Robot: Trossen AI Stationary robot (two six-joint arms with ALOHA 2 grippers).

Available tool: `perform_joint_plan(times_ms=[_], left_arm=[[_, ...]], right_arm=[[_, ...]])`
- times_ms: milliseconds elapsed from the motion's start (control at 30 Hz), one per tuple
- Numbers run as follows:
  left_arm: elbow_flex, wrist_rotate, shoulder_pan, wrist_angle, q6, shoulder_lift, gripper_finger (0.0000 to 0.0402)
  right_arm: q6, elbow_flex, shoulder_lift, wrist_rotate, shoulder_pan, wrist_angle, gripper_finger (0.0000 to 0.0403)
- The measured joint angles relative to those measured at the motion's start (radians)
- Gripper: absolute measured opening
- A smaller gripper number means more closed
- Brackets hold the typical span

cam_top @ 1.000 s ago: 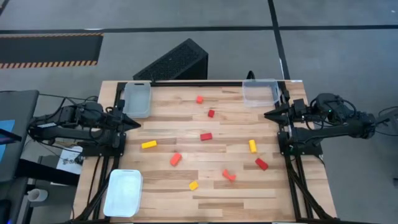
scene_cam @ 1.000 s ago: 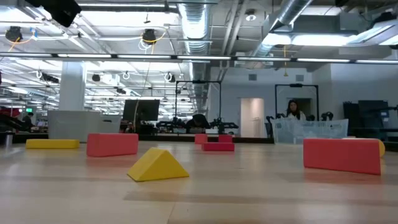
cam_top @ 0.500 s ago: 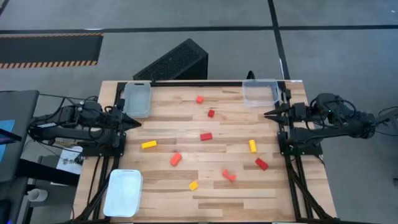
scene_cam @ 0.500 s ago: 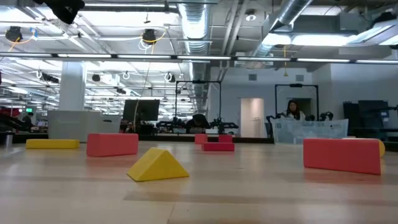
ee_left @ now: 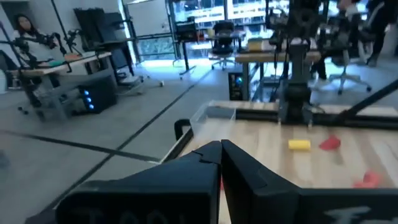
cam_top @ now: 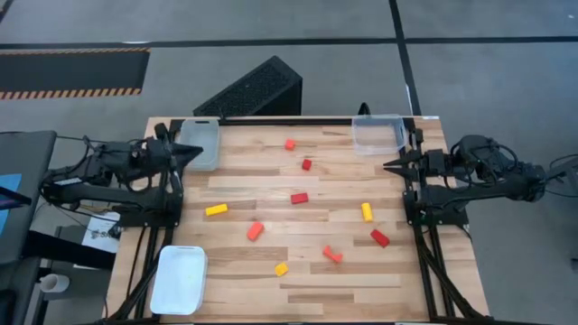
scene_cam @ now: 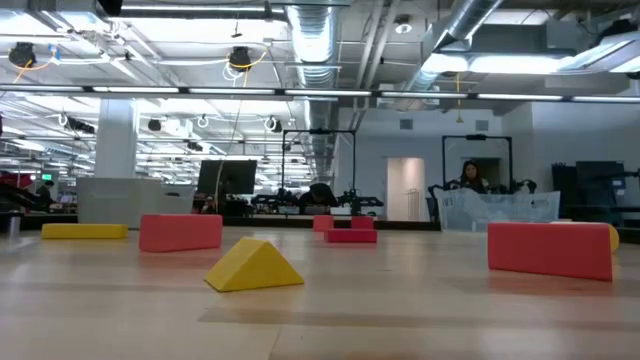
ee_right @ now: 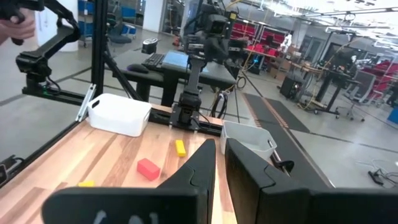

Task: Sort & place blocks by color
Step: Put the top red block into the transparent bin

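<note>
Several small blocks lie flat and scattered on the wooden table: an orange cube, red blocks, yellow bars, orange blocks and a yellow wedge. My left gripper is shut and raised at the table's left edge, beside the clear tray. My right gripper is slightly open and waits at the right edge. Neither is near a block.
A second clear tray sits at the far right corner and a white tray at the near left corner. A black slatted box stands beyond the far edge. Open wood lies between the blocks. A person shows far behind.
My left gripper has risen and swung toward the table's far edge, ending beside the clear tray at the far left; in the low view it has climbed out of the picture's top. The right arm and all blocks have kept still.
</note>
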Motion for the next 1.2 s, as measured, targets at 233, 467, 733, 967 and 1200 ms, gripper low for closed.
perform_joint_plan(times_ms=[233,467,733,967,1200], left_arm=[[0.0,0.066,0.0,0.022,-0.148,0.0,0.0],[0.0,0.066,0.0,0.021,-0.155,0.0,0.0],[-0.024,0.064,0.0,-0.004,-0.148,0.001,0.0],[-0.024,0.065,0.0,-0.051,-0.185,0.0,0.0],[-0.024,0.043,0.0,-0.047,-0.178,0.0,0.0]], right_arm=[[0.0,0.0,0.0,0.0,0.0,0.0,0.0064],[0.0,0.0,0.0,-0.001,0.0,0.0,0.0064],[0.034,0.0,0.0,-0.001,-0.001,-0.001,0.0064],[0.14,0.0,0.001,0.011,-0.001,-0.001,0.0064],[0.217,0.002,0.171,0.102,-0.001,-0.026,0.0064]])
